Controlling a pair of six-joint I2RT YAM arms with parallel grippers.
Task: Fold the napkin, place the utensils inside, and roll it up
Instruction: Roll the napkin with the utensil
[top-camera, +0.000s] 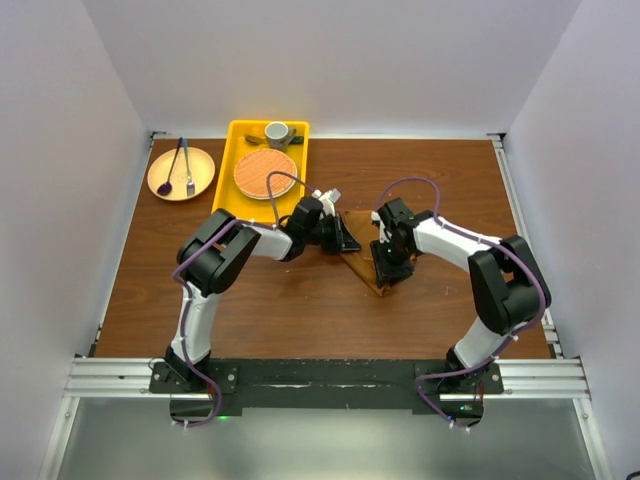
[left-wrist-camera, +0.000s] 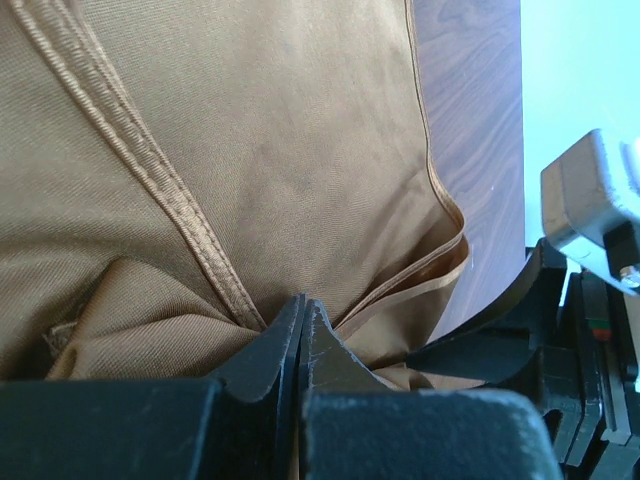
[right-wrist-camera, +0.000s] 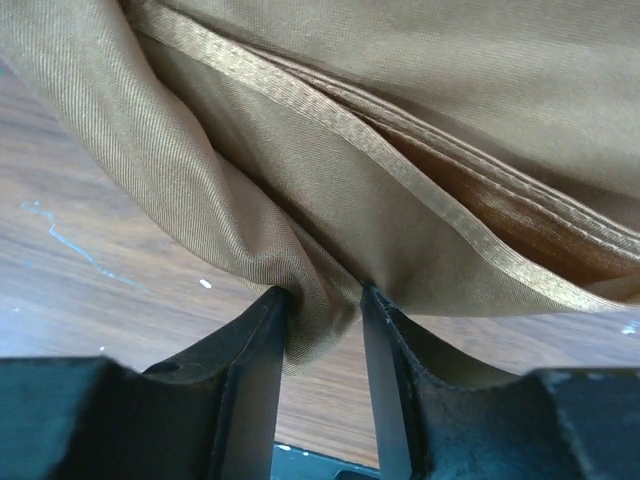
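Showing only a brown wedge mid-frame from above, the napkin (top-camera: 361, 260) is otherwise covered. Left wrist view: the left gripper (left-wrist-camera: 303, 328) pinches its hem tight, bottom centre. Right wrist view: the right gripper (right-wrist-camera: 325, 322), jaws part-way apart, has bunched cloth loose between them.

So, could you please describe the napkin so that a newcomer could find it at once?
On the wooden table, look at the middle. The napkin lies there in a rough triangle, pinched by the left gripper, with the right gripper open around it. It is the only soft rust-brown cloth; the round orange mat sits in the yellow tray.
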